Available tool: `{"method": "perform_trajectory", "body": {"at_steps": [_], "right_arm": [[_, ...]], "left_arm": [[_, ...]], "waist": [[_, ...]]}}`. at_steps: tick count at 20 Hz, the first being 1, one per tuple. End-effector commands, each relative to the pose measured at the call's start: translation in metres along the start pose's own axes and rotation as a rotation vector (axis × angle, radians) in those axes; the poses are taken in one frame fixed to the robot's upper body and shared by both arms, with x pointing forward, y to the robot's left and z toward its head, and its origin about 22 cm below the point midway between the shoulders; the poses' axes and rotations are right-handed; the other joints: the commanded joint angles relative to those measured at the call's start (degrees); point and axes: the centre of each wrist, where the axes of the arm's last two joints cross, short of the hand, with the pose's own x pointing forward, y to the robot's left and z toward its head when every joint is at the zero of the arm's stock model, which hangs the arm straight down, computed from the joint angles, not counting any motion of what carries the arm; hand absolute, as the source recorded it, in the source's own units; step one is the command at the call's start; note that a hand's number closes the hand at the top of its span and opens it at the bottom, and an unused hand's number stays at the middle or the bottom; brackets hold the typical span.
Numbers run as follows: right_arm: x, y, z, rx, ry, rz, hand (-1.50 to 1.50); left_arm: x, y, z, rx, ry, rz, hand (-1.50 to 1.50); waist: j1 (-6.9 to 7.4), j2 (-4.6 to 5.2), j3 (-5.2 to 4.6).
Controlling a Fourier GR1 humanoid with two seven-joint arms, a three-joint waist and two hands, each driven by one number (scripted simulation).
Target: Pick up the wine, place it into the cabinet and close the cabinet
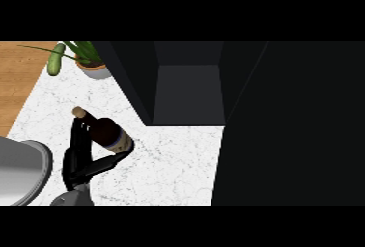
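The left robot hand [80,161] comes up from the lower edge of the head view on its grey forearm, and its black fingers [77,137] and thumb are open round the wine bottle [110,135], not yet grasping it. The bottle is dark, with a pale label band low on its body and a cork-coloured top pointing up and to the left. It is upright, and shows between the fingers and thumb against the white marbled table [171,164]. Whether its base touches the table cannot be told.

The cabinet stands to the right of the bottle, near it but apart, dark and open, with a greyish inner floor showing between its black walls. Its large black door [292,125] fills the side of the view right of the opening. To the left of the cabinet, at the table's far edge, a potted plant [89,60] stands in a pale pot. A grey rounded object [21,169] lies left of the robot hand. The right robot hand does not show.
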Motion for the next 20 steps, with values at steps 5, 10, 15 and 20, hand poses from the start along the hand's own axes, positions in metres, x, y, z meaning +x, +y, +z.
{"method": "perform_trajectory", "body": {"at_steps": [5,10,15,20], "right_arm": [[0.017,0.004,0.016,0.041,-0.036,-0.029,-1.5],[0.019,0.007,0.021,0.041,-0.026,-0.032,-1.5],[0.014,-0.004,0.012,0.035,-0.032,-0.026,-1.5],[0.012,0.014,0.019,0.029,-0.021,-0.044,-1.5]], "left_arm": [[-0.042,-0.011,0.019,0.002,0.01,0.117,-1.5],[-0.037,-0.012,-0.008,-0.036,0.008,0.164,-1.5],[-0.048,-0.017,-0.008,-0.039,0.008,0.167,-1.5],[-0.049,-0.018,-0.017,-0.075,-0.023,0.171,-1.5]], "waist": [[-0.13,-0.01,-0.02],[-0.25,0.0,-0.01],[-0.1,0.01,0.01],[-0.16,-0.01,0.0]]}}
